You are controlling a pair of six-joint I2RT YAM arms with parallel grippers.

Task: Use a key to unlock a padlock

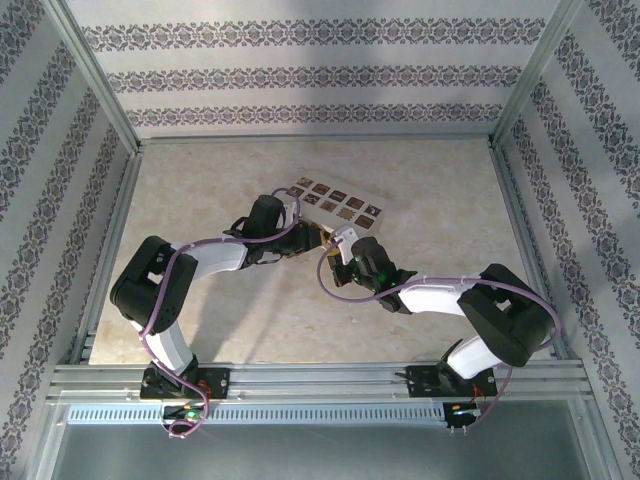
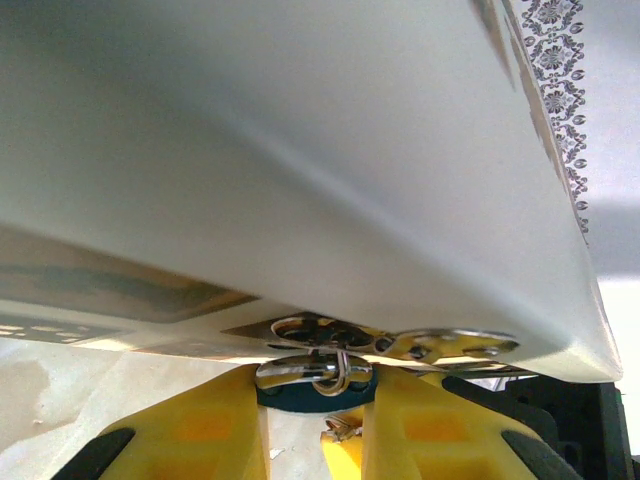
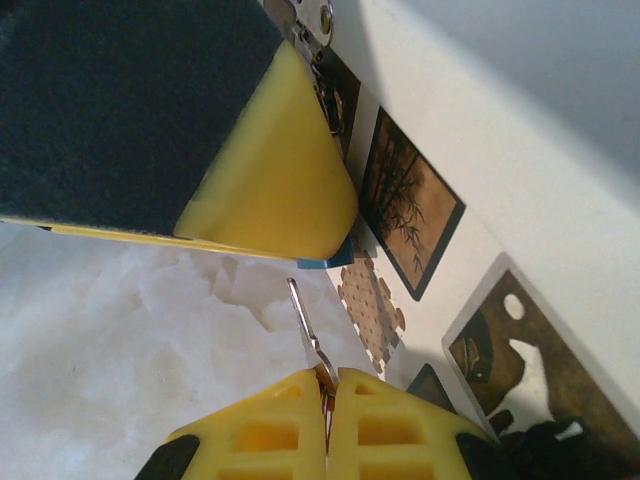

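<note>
A tiny blue padlock, squarish with a silvery loop, is pinched between the ribbed yellow fingers of the left claw, which are narrowly parted around it. A thin silvery key is clamped in the fully shut right claw, its tip near the padlock. A smooth cream box is seen just beyond both claws' fingertips.
</note>
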